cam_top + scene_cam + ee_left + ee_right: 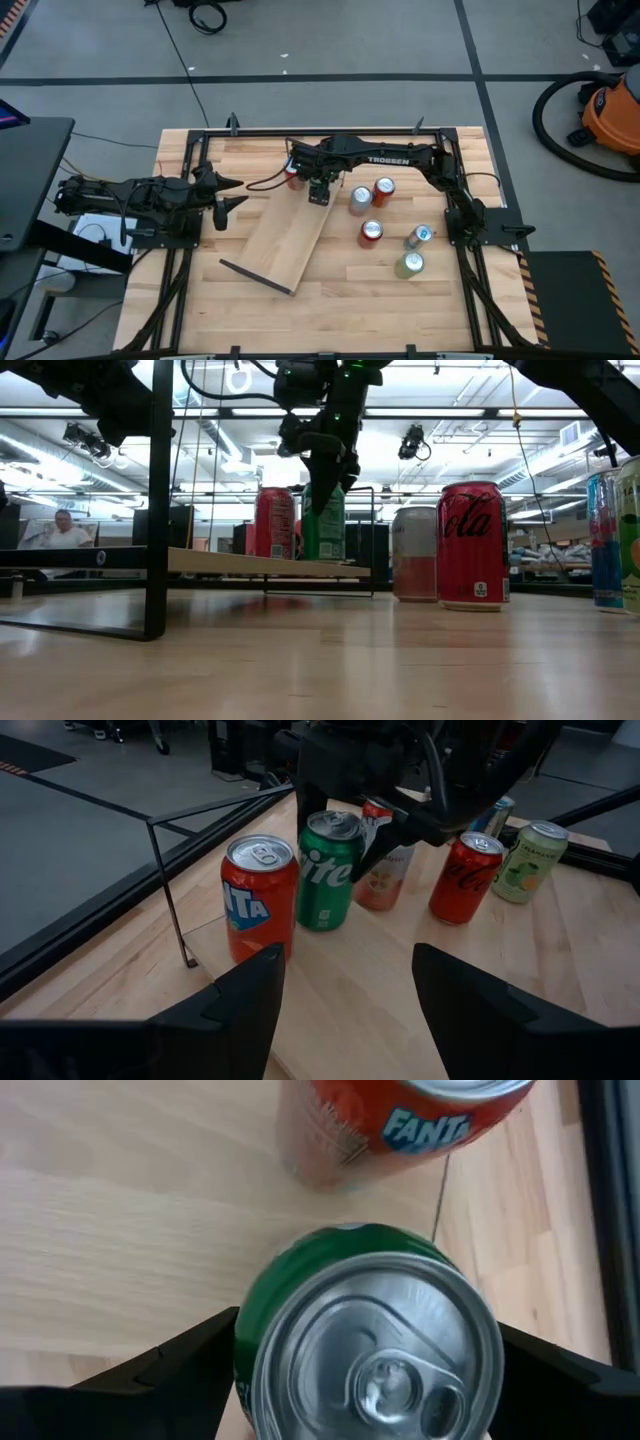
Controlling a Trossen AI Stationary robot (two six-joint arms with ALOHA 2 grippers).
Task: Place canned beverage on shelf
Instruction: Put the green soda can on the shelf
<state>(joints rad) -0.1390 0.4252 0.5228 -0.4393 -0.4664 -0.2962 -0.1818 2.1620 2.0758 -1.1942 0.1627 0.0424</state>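
The long light-wood plank shelf (290, 235) lies angled across the butcher-block tabletop (350, 300). At its far end stands the green soda can (326, 870), upright beside an orange soda can (258, 898). The right gripper (365, 1380) hangs straight over the green can, fingers spread either side, not pinching. The left gripper (345, 1000) waits off the shelf's left edge, fingers apart and empty.

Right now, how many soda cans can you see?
7. On the shelf: Fanta can, Sprite can. On the table: pink can, orange can, Coke can, blue can, lime can. None looks hidden.
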